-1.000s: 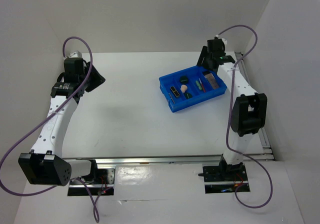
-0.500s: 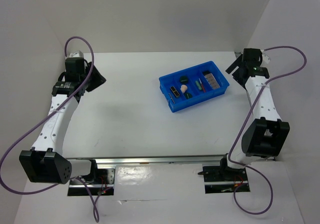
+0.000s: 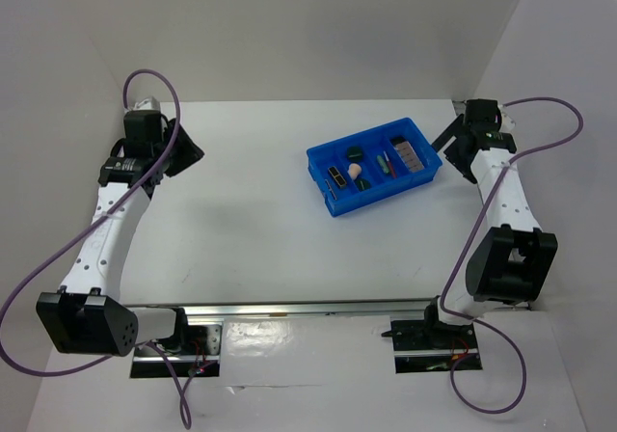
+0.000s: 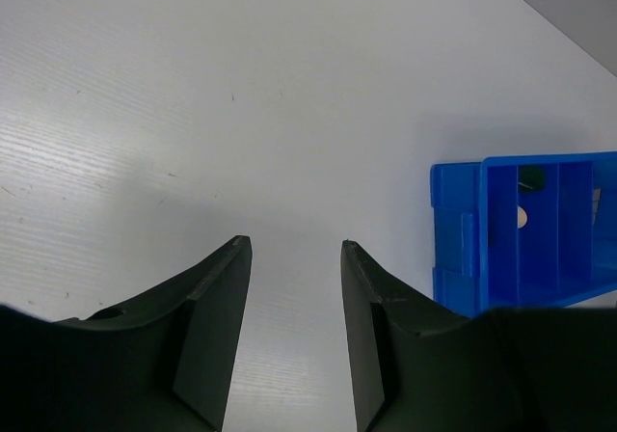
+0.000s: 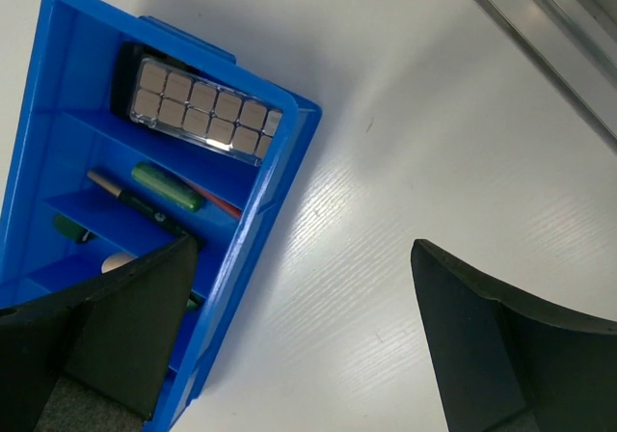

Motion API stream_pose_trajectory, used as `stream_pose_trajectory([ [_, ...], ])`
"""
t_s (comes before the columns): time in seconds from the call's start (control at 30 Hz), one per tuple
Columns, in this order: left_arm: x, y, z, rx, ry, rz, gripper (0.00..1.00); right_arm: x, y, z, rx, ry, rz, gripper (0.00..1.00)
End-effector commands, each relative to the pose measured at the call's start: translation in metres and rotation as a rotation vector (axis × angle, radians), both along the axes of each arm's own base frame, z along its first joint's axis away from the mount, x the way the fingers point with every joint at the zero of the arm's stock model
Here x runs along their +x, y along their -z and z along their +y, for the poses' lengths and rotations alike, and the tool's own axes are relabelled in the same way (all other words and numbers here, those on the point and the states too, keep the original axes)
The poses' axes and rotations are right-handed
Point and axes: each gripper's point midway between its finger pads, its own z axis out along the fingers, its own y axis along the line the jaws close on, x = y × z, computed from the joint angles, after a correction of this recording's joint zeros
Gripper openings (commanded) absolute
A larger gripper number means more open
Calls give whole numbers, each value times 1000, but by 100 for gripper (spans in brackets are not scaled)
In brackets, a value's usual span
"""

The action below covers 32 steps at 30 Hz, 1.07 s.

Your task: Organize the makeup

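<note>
Since every piece of makeup I can spot sits inside the blue tray (image 3: 378, 199), sorting looks near finished, my call.

On the right gripper (image 5: 301, 258) the jaws are spread wide with nothing between them, and bare table (image 5: 386, 162) shows under the gap. The tray lies just to its left, its wall close beside the left finger. The tray's long axis runs roughly along the way the fingers point, not across it.

- Ahead and left of this gripper, the end compartment holds the greyish-pink palette (image 5: 202, 114), flat, long side across the tray.
- One compartment back toward the gripper lie a green stick (image 5: 169, 186), a thin dark pencil (image 5: 130, 199) and a red pencil (image 5: 224, 203), all crosswise too.
- Only part of the peach sponge (image 5: 120, 261) shows, beside the left finger.
- The top view adds a dark green compact (image 3: 355, 150) and black-gold lipstick tubes (image 3: 336, 176) in compartments farther left of the right gripper.

On the left gripper (image 4: 295, 247) the jaws are parted and hold nothing, with table below. The tray is well apart from it, off to its right and ahead.

The right arm is clearly nearer, so any touch-up likely falls to it: shift left over the tray, with the jaws turned to cross a pencil's length. No makeup is seen outside the tray in these views. Can't tell if anything hides behind the arms.
</note>
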Motion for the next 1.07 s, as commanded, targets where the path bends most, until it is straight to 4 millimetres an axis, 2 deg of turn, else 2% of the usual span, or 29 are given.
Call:
stream_pose_trajectory([
  [0.0, 5, -25, 2, 9, 4, -68, 55, 3, -4, 1, 7, -5, -33, 99],
  [0.07, 5, -25, 2, 9, 4, -68, 55, 3, -7, 2, 7, -18, -40, 99],
  [0.27, 7, -20, 2, 9, 4, -58, 55, -1, 4, 3, 10, -18, -19, 99],
  [0.6, 7, -20, -1, 9, 13, -58, 55, -1, 6, 3, 10, -18, -19, 99],
  [1.03, 5, -23, -5, 8, 24, -68, 55, -4, -8, 7, 10, -38, -70, 99],
])
